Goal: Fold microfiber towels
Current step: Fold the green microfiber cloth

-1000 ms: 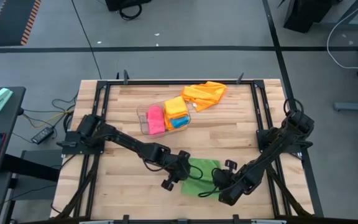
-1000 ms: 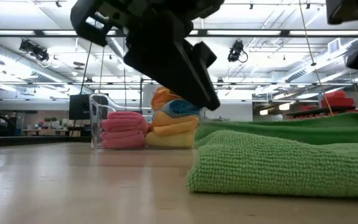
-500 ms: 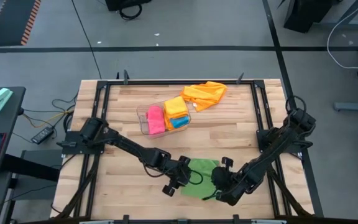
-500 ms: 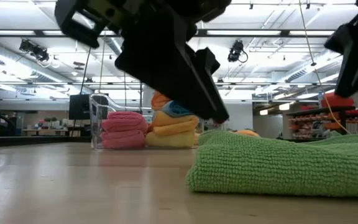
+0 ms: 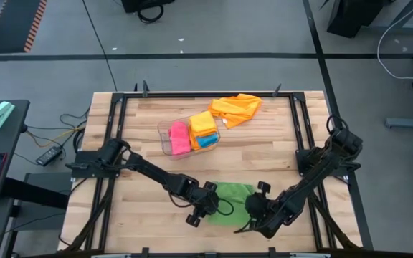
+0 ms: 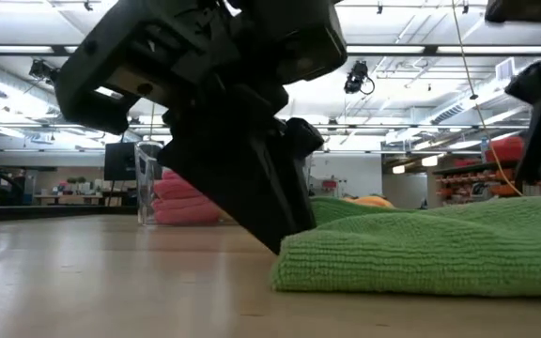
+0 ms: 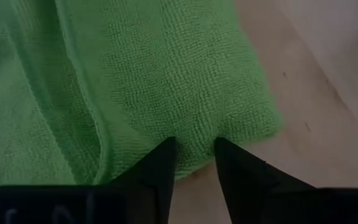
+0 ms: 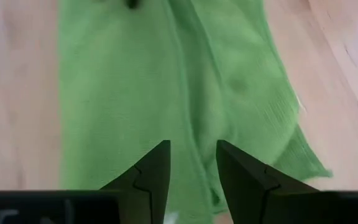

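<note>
A green microfiber towel [image 5: 233, 203] lies folded on the wooden table near its front edge. My left gripper [image 5: 208, 208] is at the towel's left edge, and its tips stand a little apart at that edge in the left wrist view [image 7: 194, 146]. My right gripper [image 5: 252, 213] is at the towel's right near side, fingers over the cloth [image 8: 191, 149]. In the low view the left gripper [image 6: 270, 221] comes down onto the towel's left edge [image 6: 285, 263]. Pink, orange and blue folded towels sit in a clear bin [image 5: 185, 136]. My left gripper has its two fingers apart at the green towel's left edge [image 7: 194, 134], slanting down from the table's left. The cloth shows between the tips. The towel lies on the table. My right gripper is part open above the green towel [image 8: 194, 134], slanting down from the table's right near side. The towel lies on the table beyond the tips.
A loose orange towel [image 5: 236, 107] lies crumpled at the table's far side, right of the bin. Black frame rails [image 5: 120, 115] run along the table's edges. Bare wood [image 5: 142, 208] spreads left of the green towel.
My left gripper has come down toward the table and in to the green towel's left edge. The towel's upper layer, which stood raised on the right side, has sunk, and the towel now lies lower and flatter.
</note>
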{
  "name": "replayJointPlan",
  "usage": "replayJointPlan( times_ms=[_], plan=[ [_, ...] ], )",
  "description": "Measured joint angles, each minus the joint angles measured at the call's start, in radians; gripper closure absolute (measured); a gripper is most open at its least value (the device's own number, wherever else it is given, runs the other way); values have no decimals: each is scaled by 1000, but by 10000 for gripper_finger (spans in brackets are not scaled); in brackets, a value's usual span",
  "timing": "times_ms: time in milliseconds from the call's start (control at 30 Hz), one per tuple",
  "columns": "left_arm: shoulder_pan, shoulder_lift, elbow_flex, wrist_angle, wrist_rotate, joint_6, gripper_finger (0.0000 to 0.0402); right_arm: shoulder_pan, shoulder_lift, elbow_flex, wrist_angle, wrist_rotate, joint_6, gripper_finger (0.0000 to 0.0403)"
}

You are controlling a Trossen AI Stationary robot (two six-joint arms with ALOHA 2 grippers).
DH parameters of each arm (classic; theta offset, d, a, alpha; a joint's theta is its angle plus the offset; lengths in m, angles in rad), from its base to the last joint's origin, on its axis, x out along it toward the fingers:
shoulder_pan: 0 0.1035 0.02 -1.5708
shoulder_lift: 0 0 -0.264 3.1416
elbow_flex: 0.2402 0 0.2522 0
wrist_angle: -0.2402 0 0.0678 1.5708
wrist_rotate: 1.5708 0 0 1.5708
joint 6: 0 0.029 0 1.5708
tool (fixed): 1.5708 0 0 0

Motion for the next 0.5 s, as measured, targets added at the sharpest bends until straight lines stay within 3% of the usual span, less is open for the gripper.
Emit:
replayJointPlan(
  times_ms=[300, 500],
  plan=[
    [10, -100, 0, -23, -7, -13, 273, -47, -100, -84, -41, -11, 91, 264],
    [104, -120, -1, -23, -64, -110, 240, -128, -184, -185, -18, -59, 98, 242]
  ],
)
